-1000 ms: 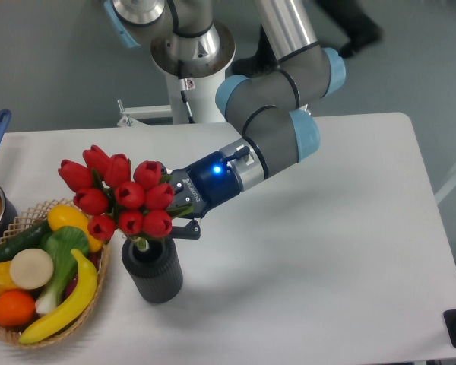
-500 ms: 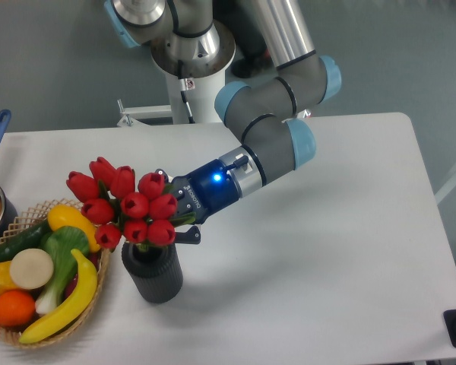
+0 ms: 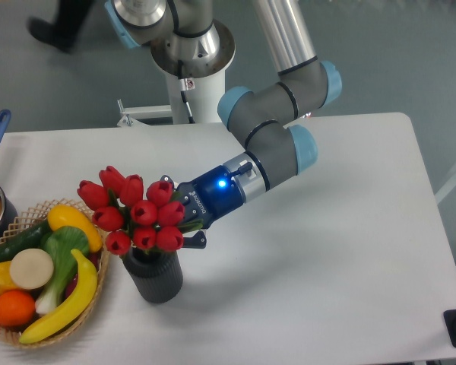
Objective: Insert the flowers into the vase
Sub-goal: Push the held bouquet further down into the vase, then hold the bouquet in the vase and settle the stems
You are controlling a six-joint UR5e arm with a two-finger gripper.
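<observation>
While its gripper [image 3: 184, 220] clamps the flowers [image 3: 137, 214], the arm slants down-left over the vase [image 3: 153, 275].

Even, bright indoor light from above, with a mostly sharp picture.

The white table [image 3: 327, 251] is lit evenly and shows no strong glare. The vase [image 3: 153, 274] throws a soft, short shadow to its right on the table, and the arm gives a pale shadow under it. The flowers [image 3: 137, 213] have small shiny highlights on the red buds. A blue lamp glows on the gripper [image 3: 190, 224]. At the top left a dark shape on the floor is blurred.
</observation>
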